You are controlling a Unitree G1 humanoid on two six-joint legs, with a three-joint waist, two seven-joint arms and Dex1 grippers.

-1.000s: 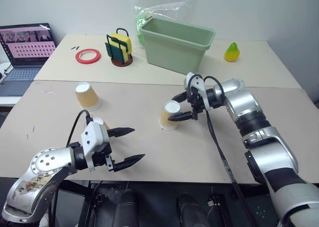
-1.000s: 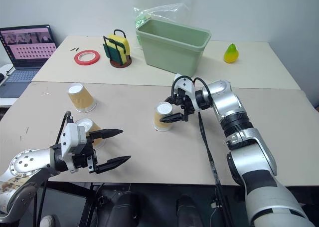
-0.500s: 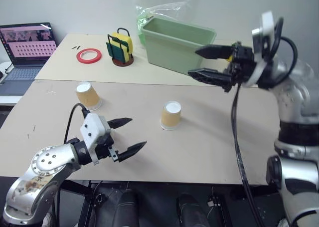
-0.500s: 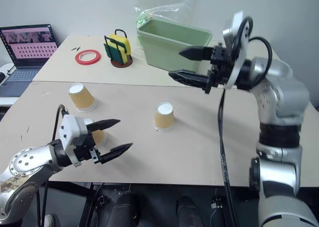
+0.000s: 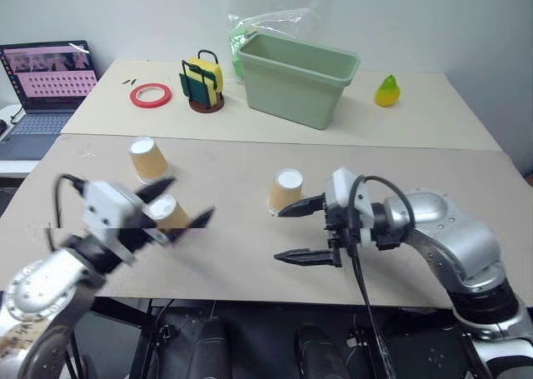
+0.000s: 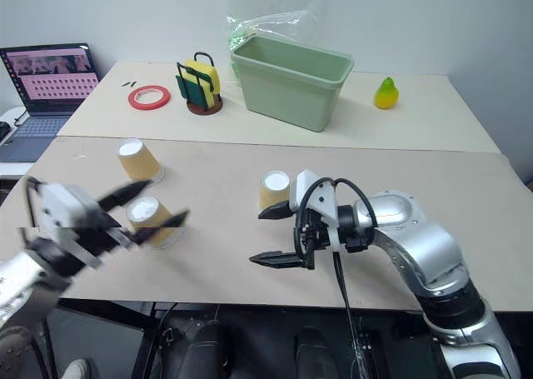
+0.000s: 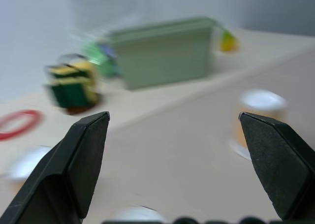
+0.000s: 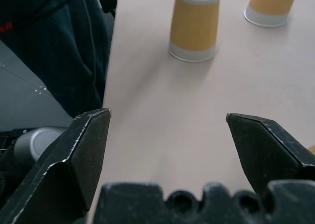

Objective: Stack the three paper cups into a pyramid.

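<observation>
Back from above the green bin (image 5: 296,77), the right claw (image 5: 298,231) now hangs low near the tabletop (image 5: 250,254), pointing left, fingers apart and empty. Left claw (image 5: 171,216) has lifted, fingers spread, at one of the three paper cups (image 5: 170,213); all three stand unstacked.

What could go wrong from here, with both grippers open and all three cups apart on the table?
1. The left gripper hangs open right beside the near-left paper cup; a swing could knock it over.
2. The right gripper sits open close to the middle paper cup, so a forward sweep may push it.
3. The middle paper cup stands well apart from the others, so nothing is stacked yet.
</observation>
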